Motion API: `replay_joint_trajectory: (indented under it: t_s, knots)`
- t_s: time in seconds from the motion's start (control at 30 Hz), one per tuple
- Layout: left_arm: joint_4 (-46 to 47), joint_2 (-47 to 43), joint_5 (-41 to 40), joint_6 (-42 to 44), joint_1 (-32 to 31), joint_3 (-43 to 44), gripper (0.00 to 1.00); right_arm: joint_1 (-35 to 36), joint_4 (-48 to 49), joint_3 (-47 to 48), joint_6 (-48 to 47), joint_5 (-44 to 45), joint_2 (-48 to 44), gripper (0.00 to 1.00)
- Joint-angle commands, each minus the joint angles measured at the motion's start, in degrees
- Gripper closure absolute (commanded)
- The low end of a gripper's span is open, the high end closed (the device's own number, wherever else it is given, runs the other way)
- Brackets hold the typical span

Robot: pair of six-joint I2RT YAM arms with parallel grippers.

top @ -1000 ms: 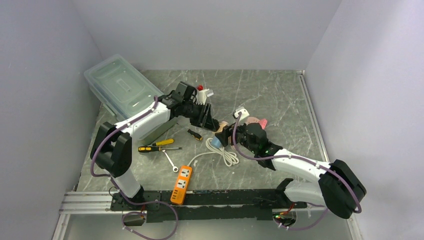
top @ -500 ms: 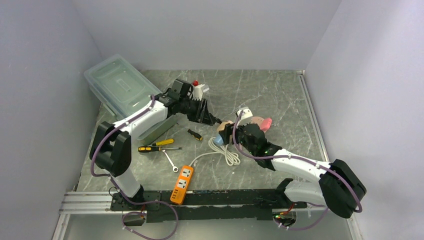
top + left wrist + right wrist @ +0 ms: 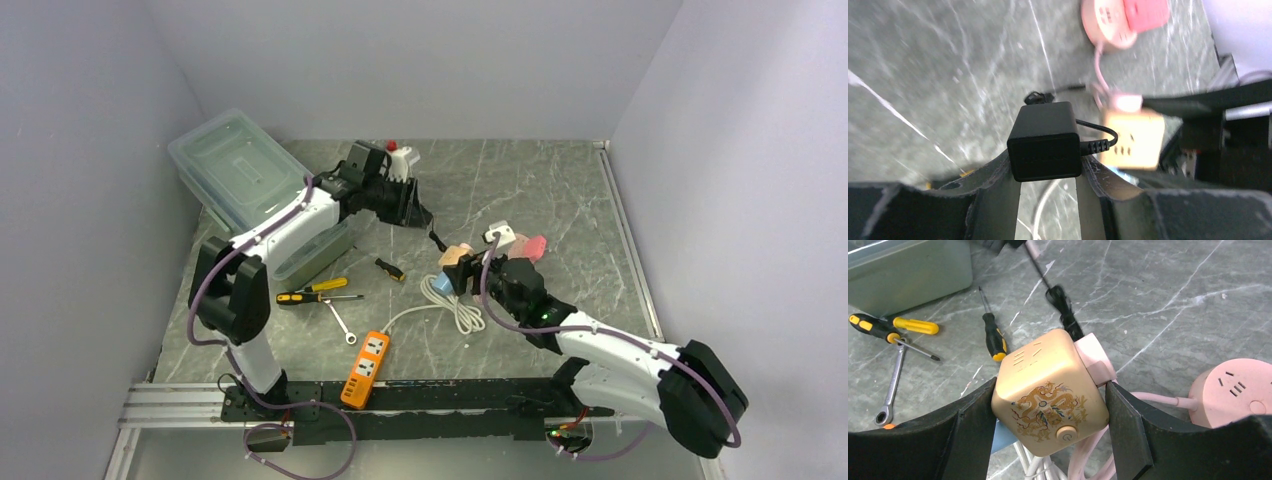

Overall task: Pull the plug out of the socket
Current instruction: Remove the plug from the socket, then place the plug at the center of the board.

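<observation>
My left gripper (image 3: pixel 418 214) is shut on a black plug adapter (image 3: pixel 1045 140), held off the table with its thin black cord (image 3: pixel 437 240) trailing down. My right gripper (image 3: pixel 458 262) is shut on a tan cube socket (image 3: pixel 1050 385) with a dragon print and a round button. The black plug is apart from the cube, with a clear gap between them in the top view. The cube shows blurred beyond the plug in the left wrist view (image 3: pixel 1132 139). A pink plug (image 3: pixel 1095 360) sits in the cube's side. The black cord's end (image 3: pixel 1060 300) lies just behind the cube.
A clear plastic bin (image 3: pixel 245 180) stands at the back left. Yellow-handled screwdrivers (image 3: pixel 318 292), a wrench (image 3: pixel 343 325) and an orange power strip (image 3: pixel 365 367) lie at the near left. A coiled white cable (image 3: pixel 458 310) and a round pink socket (image 3: pixel 1235 390) lie by the cube.
My left gripper has drawn the black plug back, away from the cube socket, opening a gap. My right gripper has shifted slightly right with the cube.
</observation>
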Motion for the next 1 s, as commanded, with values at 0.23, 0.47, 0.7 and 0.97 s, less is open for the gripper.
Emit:
replay_joint_trajectory:
  t_s: [0.23, 0.47, 0.7, 0.97]
  knots:
    - [-3.11, 9.70, -22.46, 2.98, 2.47, 13.23, 1.00, -0.31, 9.56, -1.90, -1.26, 6.76, -8.89, 1.00]
    - [-3.51, 14.07, -19.83, 5.46, 1.93, 12.46, 1.00, -0.33, 9.12, -1.01, -1.08, 6.51, -7.15, 1.00]
    - [-6.83, 17.68, -23.06, 7.67, 0.39, 14.02, 0.90, -0.31, 8.82, -0.71, -1.08, 6.41, -6.64, 1.00]
    - [-8.69, 20.56, -22.86, 7.52, 0.20, 15.45, 0.64, -0.31, 8.56, -0.21, -0.99, 6.24, -5.52, 1.00]
